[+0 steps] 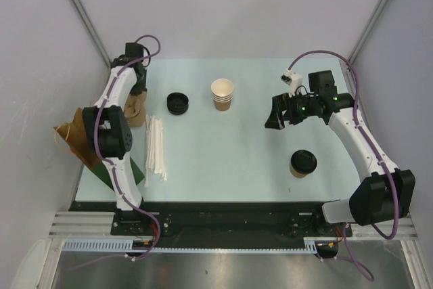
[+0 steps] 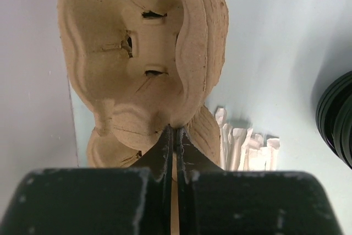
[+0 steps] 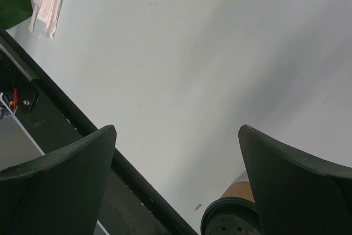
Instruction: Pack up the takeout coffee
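pinching the thin rim of a moulded pulp cup carrier (image 2: 137, 53), my left claw (image 2: 175, 135) has its fingers pressed almost flat together, with a sliver of tan pulp between them. the carrier sits on others like it at the far left of the table (image 1: 230, 160), beside the paper-wrapped straws (image 1: 155, 147). a stack of black lids (image 1: 178, 103) lies just past the straws, and a stack of tan cups (image 1: 222, 94) stands near the middle. my right claw (image 3: 176, 130) hangs spread as wide as it goes, gripping nothing, above bare table. the takeout coffee (image 1: 303, 163) stands upright with its black lid on, apart from that claw, towards the near right edge. a green bag (image 1: 134, 170) lies at the near left.
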